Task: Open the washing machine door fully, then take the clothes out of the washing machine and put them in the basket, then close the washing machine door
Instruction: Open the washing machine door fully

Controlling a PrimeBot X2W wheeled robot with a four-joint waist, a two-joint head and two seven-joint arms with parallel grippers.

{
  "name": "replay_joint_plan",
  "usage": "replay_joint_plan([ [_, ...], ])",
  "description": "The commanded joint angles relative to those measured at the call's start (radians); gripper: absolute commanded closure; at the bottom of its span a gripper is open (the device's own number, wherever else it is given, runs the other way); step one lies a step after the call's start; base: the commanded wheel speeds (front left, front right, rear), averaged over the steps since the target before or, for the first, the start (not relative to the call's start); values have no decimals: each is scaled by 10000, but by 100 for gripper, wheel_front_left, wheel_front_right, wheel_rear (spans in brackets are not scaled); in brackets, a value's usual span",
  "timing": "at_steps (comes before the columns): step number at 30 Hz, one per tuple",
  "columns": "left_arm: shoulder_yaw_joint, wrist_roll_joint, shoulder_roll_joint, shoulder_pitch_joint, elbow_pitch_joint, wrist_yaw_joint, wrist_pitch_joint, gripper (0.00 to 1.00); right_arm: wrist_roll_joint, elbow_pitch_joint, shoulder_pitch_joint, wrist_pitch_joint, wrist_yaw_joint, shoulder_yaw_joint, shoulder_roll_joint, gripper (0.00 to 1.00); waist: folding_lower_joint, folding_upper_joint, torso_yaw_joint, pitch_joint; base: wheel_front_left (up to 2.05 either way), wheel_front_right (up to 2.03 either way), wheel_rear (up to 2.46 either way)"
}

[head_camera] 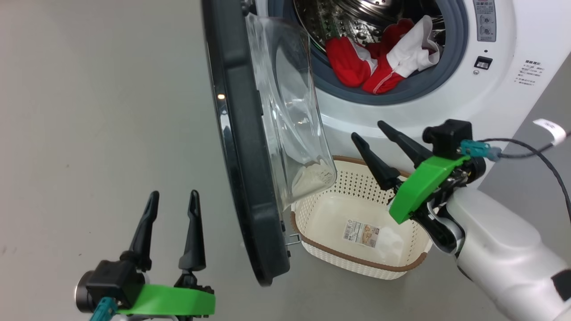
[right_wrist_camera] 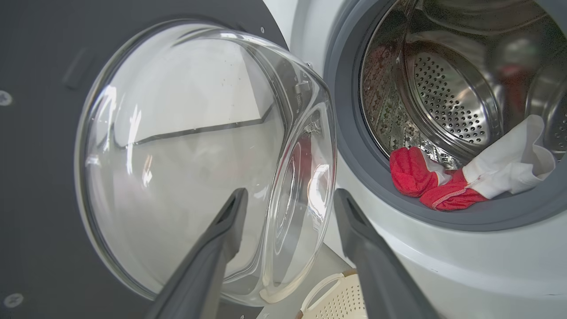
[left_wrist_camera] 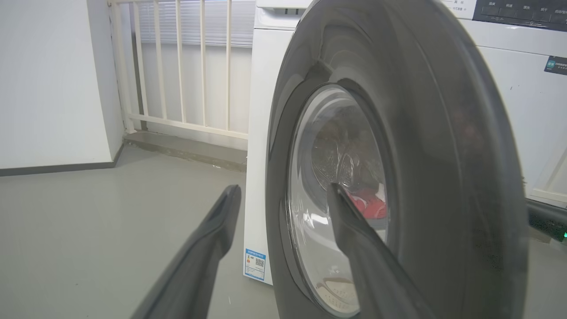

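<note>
Front-loader on a grey floor [head_camera: 89,111], seen from above. The washing machine door [head_camera: 243,156] stands swung out, nearly edge-on to the head cam, its top cut off by the frame. Its clear glass bowl [head_camera: 290,111] bulges toward the washing machine [head_camera: 504,89]. The drum [head_camera: 357,18] is cropped at the top.

The clothes [head_camera: 383,62], red w/ white panels, lie at the drum's front lip, one end on the grey rubber ring [head_camera: 428,82]; how much lies deeper in can't be told. The basket [head_camera: 357,183] sits on the floor just below the opening, its left end hidden behind door & bowl. The paper label [head_camera: 361,234] on its bottom is too small to read, and the machine's panel text is illegible too.

Right tool [head_camera: 368,128]: fingers spread wide, nothing btwn them, over the basket's far rim, pointing toward door & opening. Left tool [head_camera: 174,193]: also wide open & empty, on the door's outer side, so the door blocks it from basket & drum. In the left wrist cam the clothes are a red blur thru the glass.

A black cable [head_camera: 517,156] w/ a white tag [head_camera: 551,129] runs off to the right. A white railing [left_wrist_camera: 177,66] stands beyond the machine.
</note>
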Motion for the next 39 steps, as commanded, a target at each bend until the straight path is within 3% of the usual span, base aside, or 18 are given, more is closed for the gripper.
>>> replay_joint_plan([
  [1,372,-32,150,-33,-302,96,-49,0,-783,-314,592,-117,62,-664,245,0,0,0,-28,10,0,0,0],
  [8,386,-60,150,-7,-289,124,-49,0,-4506,-1958,2735,-119,62,-4058,1438,0,0,0,-79,-13,0,0,0],
  [17,322,-36,150,-39,-193,141,-49,0,-6761,-3589,4773,-119,62,-5607,2237,0,0,0,6,-37,0,0,0],
  [29,264,-61,150,16,-178,206,-49,0,-6895,-5027,6209,-120,62,-5554,2275,0,0,0,85,-50,0,0,0],
  [39,283,-12,150,54,-151,207,-49,0,-7032,-5352,6480,-120,62,-5792,2276,0,0,0,32,-102,0,0,0],
])
